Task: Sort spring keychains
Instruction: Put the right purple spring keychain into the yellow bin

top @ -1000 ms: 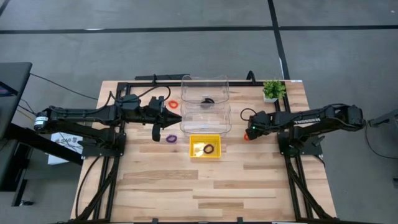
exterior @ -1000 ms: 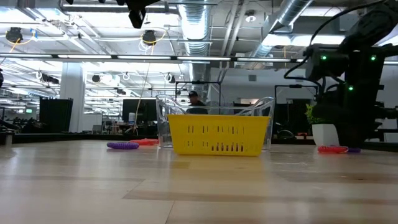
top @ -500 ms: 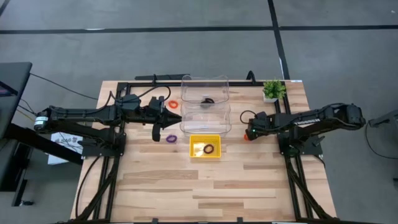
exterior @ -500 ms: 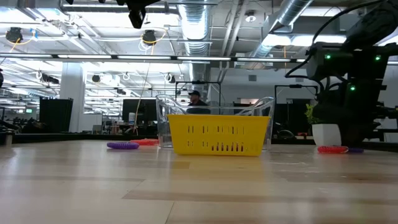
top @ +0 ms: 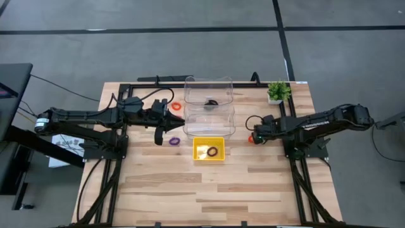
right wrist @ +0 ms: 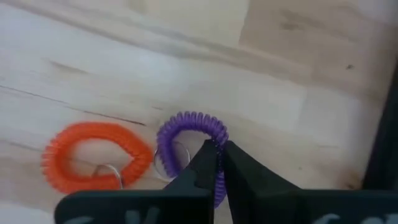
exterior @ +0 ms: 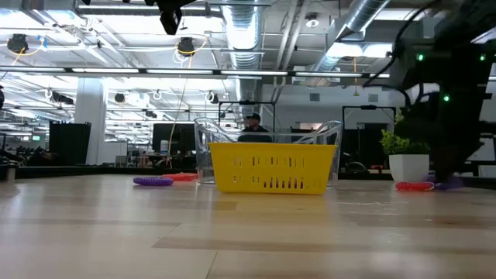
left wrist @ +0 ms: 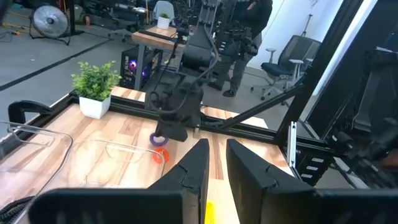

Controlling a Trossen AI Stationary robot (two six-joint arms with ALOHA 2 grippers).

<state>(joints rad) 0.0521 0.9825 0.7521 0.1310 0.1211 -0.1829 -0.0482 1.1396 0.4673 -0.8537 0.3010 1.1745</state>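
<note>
Pale wood planks make the table (top: 209, 183), and I read it from my left. My left claw (top: 181, 118) hangs above the boards beside the clear bin (top: 209, 95), its fingers (left wrist: 193, 171) close together with a narrow gap between them and nothing held. Near it lie an orange coil (top: 176, 106) and, closer to the front edge, a purple coil (top: 174, 140). The clear bin holds a black coil (top: 211, 102) in its far compartment. Just in front of the bin stands the yellow tray (top: 197, 156), with a dark coil (top: 212, 152) inside; whether it holds any other coil is unclear. Right of the bin, my right claw (top: 256, 135) is down at the table, clenched on a purple coil (right wrist: 189, 143), pinching its rim between both fingertips. An orange coil (right wrist: 93, 155) lies just beside that one, touching or nearly so. A small potted plant (top: 276, 92) stands at the far right corner. Beyond the table, a person (exterior: 252, 128) shows in the room.
</note>
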